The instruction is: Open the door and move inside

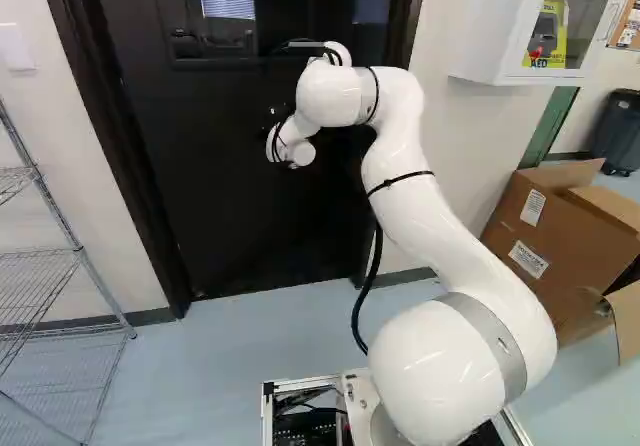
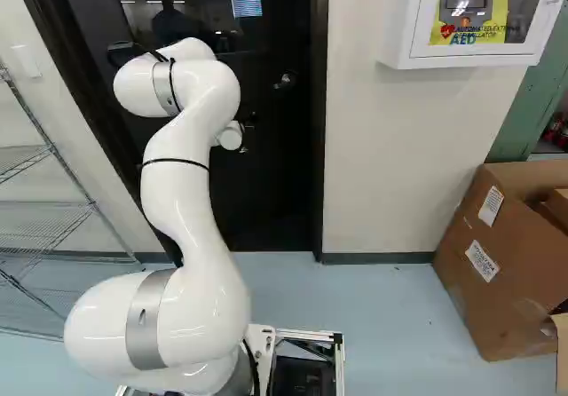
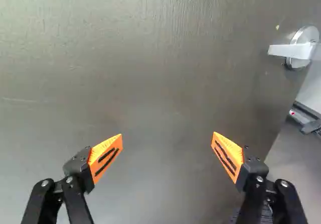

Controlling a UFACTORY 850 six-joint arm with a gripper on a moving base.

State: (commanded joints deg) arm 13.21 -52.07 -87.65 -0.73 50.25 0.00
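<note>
The end effector (image 2: pixel 250 122) is held up in front of the black door (image 1: pixel 230 226), at the end of the white arm (image 2: pixel 191 192). In the wrist view its two fingers are spread wide apart, with orange pads (image 3: pixel 106 158) angled toward each other, and nothing is gripped between them. The flat face of the door is seen ahead of and between the fingers; no contact is seen at the fingertips. The silver door handle (image 3: pixel 296 50) is found ahead of the end effector and off to one side, outside the gap between the fingers, with its lever pointing inward over the door and neither finger touching it. In the right base view, the door is seen closed within its dark frame (image 2: pixel 319 147), and the handle is placed near the frame's side post, to the right of the arm. A window (image 1: pixel 215 16) is set in the upper part of the door. A wire shelf (image 1: pixel 75 251) is stood at the left of the left base view, while a white wall cabinet (image 2: pixel 398 32) and open cardboard boxes (image 2: pixel 479 263) are seen at the right of the right base view.
</note>
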